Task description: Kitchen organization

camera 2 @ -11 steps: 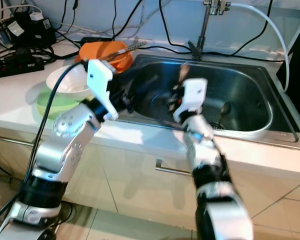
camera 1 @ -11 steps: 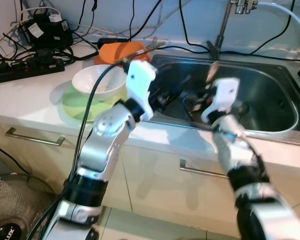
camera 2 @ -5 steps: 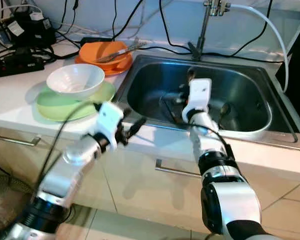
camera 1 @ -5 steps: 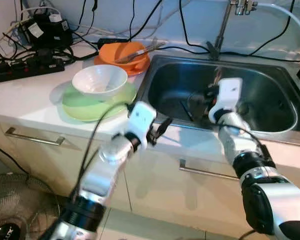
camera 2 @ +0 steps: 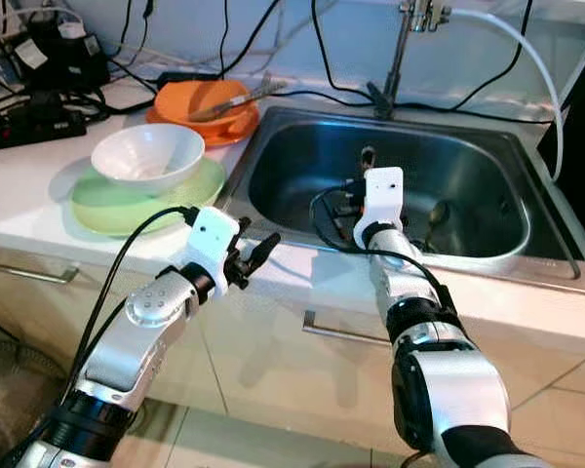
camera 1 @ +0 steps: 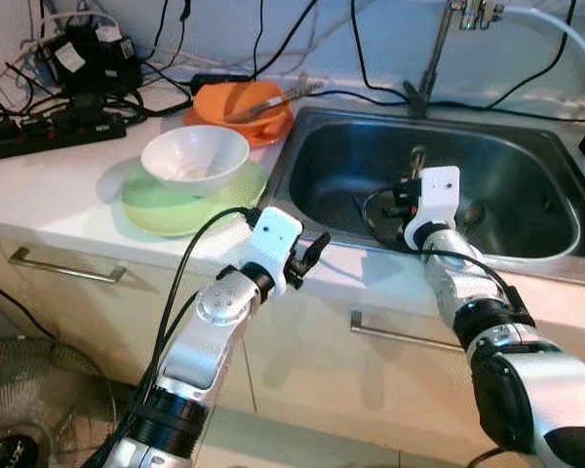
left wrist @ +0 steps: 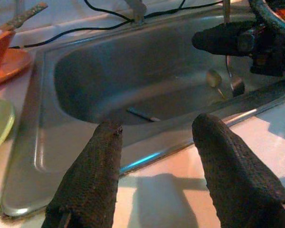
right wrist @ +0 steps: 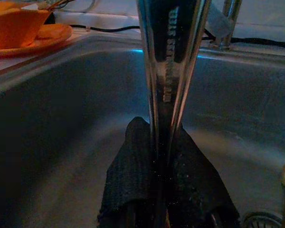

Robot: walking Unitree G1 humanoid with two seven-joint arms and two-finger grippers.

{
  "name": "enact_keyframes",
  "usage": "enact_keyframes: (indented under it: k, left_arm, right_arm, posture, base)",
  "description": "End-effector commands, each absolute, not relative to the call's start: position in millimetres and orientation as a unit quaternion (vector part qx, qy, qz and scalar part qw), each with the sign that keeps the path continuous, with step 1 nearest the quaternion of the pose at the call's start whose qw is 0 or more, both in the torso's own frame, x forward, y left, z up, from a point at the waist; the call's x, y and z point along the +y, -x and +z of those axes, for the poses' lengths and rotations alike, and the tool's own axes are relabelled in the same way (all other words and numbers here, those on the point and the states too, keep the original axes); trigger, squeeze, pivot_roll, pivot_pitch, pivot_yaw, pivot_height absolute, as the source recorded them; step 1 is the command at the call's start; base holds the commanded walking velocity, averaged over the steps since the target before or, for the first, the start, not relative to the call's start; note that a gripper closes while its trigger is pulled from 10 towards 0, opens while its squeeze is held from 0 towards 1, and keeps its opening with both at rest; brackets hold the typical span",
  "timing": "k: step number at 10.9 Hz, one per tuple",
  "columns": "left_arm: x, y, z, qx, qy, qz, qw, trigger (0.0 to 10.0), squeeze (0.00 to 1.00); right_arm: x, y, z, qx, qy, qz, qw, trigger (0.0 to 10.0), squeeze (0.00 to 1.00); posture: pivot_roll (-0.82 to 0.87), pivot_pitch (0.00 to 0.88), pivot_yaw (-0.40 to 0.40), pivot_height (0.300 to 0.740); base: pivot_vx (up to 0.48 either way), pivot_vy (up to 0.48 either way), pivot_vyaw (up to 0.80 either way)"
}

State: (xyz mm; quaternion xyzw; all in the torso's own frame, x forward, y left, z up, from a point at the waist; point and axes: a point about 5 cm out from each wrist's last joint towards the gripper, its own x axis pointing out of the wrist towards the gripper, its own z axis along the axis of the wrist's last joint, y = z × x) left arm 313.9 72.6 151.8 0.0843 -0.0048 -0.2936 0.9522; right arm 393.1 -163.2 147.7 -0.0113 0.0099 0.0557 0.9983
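Over at the far left of the sink [camera 1: 526, 255], a black power strip [camera 1: 49, 132] and a tangle of cables [camera 1: 127, 83] lie at the back of the white desk [camera 1: 49, 190]. Nearer the sink, a white bowl [camera 1: 194, 156] sits on a green plate [camera 1: 156, 207], and behind them an orange bowl [camera 1: 239, 99] rests on an orange plate [camera 1: 273, 132] with utensils [camera 1: 273, 97] lying across it, just beside the sink's left rim. The left gripper [camera 1: 315, 251] hovers over the desk's front edge at the sink's near-left corner, its jaws spread with nothing between them; the left wrist view shows both black fingers [left wrist: 88, 175] apart above the sink's front rim. A small flat strip [left wrist: 142, 114] lies on the sink floor. The right gripper [camera 2: 349, 200] reaches over the sink's front rim into the basin, its jaws pressed together on the handle of a metal utensil [right wrist: 171, 66], which stands upright above the sink floor; its upper end [camera 1: 418, 156] pokes above the gripper. Another spoon [camera 2: 437, 216] lies on the sink floor near the drain, to the right of the gripper. A tap [camera 1: 439, 44] rises behind the sink, with a white hose [camera 1: 565, 34] curving away to its right
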Motion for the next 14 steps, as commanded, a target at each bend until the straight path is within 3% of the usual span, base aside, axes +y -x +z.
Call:
enact_keyframes:
  k: [1,2,3,7,8,9,10,14]
  left_arm:
    - [72.7,-314.3,152.1,-0.001,-0.086,-0.29,0.953,10.0,0.0]
    - [71.7,-313.8,151.4,0.001,-0.085,-0.291,0.953,10.0,0.0]
    - [71.4,-313.6,151.1,0.002,-0.084,-0.291,0.953,10.0,0.0]
    - [71.4,-314.2,151.6,0.002,-0.083,-0.291,0.953,10.0,0.0]
    - [70.7,-314.2,151.6,0.002,-0.083,-0.292,0.953,10.0,0.0]
    - [70.5,-314.5,152.1,0.001,-0.083,-0.292,0.953,10.0,0.0]
    - [70.6,-314.6,152.1,0.0,-0.083,-0.291,0.953,10.0,0.0]
    - [70.4,-315.4,153.6,-0.007,-0.084,-0.287,0.954,10.0,0.0]
  right_arm:
    - [-164.8,-394.4,149.6,0.011,0.008,0.055,0.998,10.0,0.96]
    - [-164.8,-394.7,150.3,0.011,0.01,0.054,0.998,10.0,0.85]
    - [-163.8,-395.0,150.8,0.01,0.012,0.056,0.998,10.0,0.0]
    - [-159.0,-395.8,154.3,-0.001,0.017,0.071,0.997,10.0,0.0]
    - [-160.3,-396.0,154.9,-0.002,0.012,0.066,0.998,10.0,1.0]
    - [-161.3,-396.3,156.2,-0.006,0.02,0.061,0.998,10.0,0.85]
    - [-160.7,-396.3,156.4,-0.006,0.023,0.063,0.998,10.0,0.0]
    - [-155.9,-398.3,167.9,-0.04,0.014,0.074,0.996,10.0,0.0]
  posture:
    - [0.21,0.054,-0.01,0.74]
    - [0.21,0.057,-0.011,0.74]
    - [0.21,0.057,-0.011,0.74]
    - [0.21,0.055,-0.011,0.74]
    - [0.21,0.054,-0.013,0.74]
    - [0.21,0.056,-0.013,0.74]
    - [0.21,0.056,-0.013,0.74]
    - [0.21,0.054,-0.015,0.74]
  base:
    - [0.0,0.0,0.0]
    - [0.0,0.0,0.0]
    - [0.0,0.0,0.0]
    - [0.0,0.0,0.0]
    - [0.0,0.0,0.0]
    - [0.0,0.0,0.0]
    - [0.0,0.0,0.0]
    - [0.0,0.0,0.0]
